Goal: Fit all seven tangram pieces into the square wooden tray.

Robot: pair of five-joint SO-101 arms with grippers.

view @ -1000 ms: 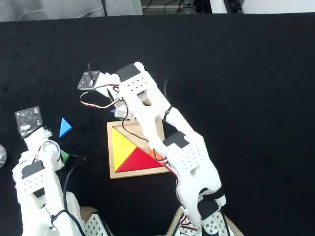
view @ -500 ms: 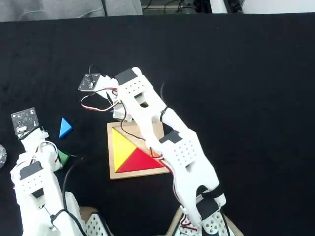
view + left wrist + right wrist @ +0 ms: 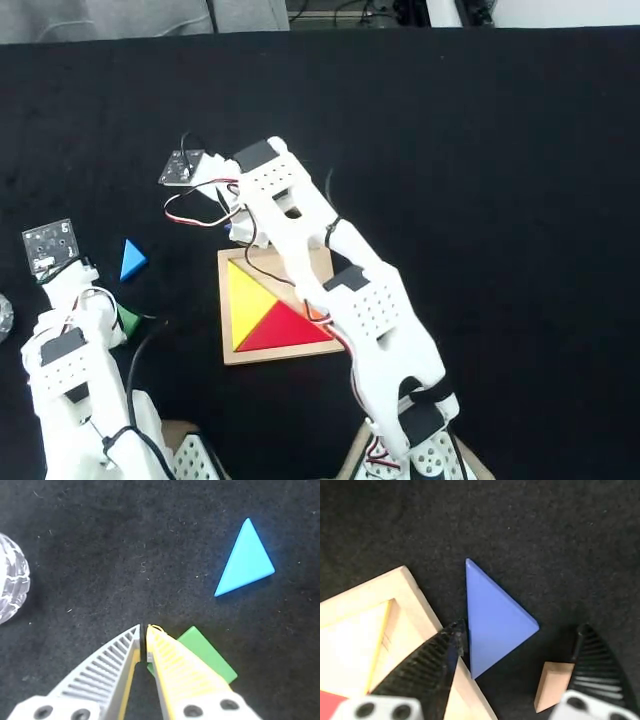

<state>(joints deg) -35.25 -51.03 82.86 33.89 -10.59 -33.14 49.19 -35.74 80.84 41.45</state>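
L pincer (image 3: 144, 630) is sitting nearest, tips pressed together w/ nothing btwn them, just beside green piece (image 3: 207, 655). Light-blue tri (image 3: 245, 560) is lying farther out on black tabletop (image 3: 500, 200). Mid-table, wooden tray (image 3: 228, 300) is holding yellow tri (image 3: 250, 290) & red tri (image 3: 285, 328). Past tray's far rim, R pincer (image 3: 520, 630) is standing wide open astride dark-blue tri (image 3: 495, 615), not gripping it. Tan piece (image 3: 551, 685) is lying by one finger.

Two triangles (image 3: 250, 292) in the tray (image 3: 280, 352) — a third triangle (image 3: 492, 617) just outside.
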